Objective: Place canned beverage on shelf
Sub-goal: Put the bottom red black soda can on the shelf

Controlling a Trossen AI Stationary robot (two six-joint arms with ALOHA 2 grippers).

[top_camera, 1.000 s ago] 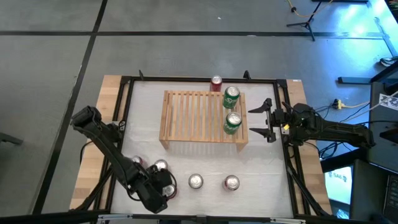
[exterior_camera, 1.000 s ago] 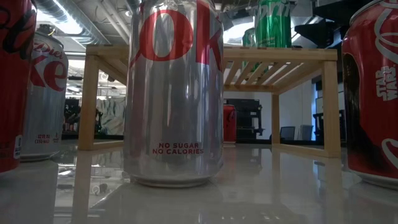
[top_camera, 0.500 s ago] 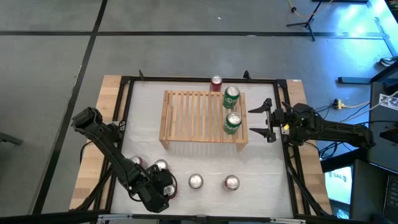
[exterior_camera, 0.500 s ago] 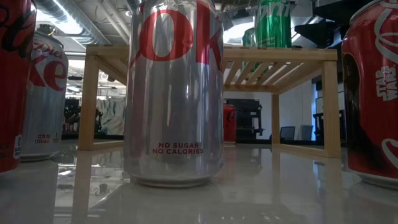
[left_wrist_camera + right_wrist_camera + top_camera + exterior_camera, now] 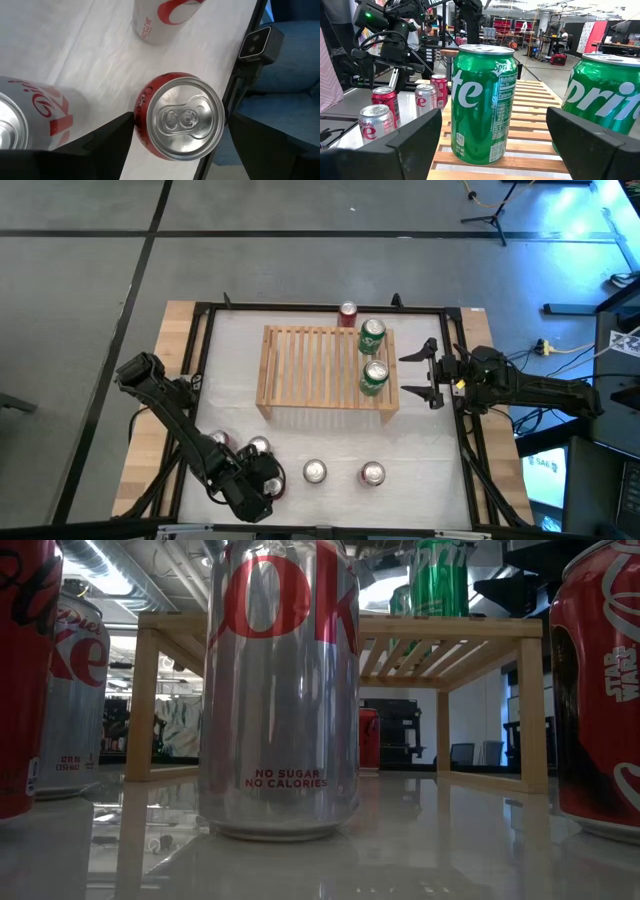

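Two green cans are seen on the slatted light-wood shelf overhead; the spread right gripper waits beside it. Only the left wrist view shows the open left gripper straddling a red can.

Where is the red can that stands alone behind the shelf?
In the high view, the red can stands on the table just behind the shelf, beside the rear green can.
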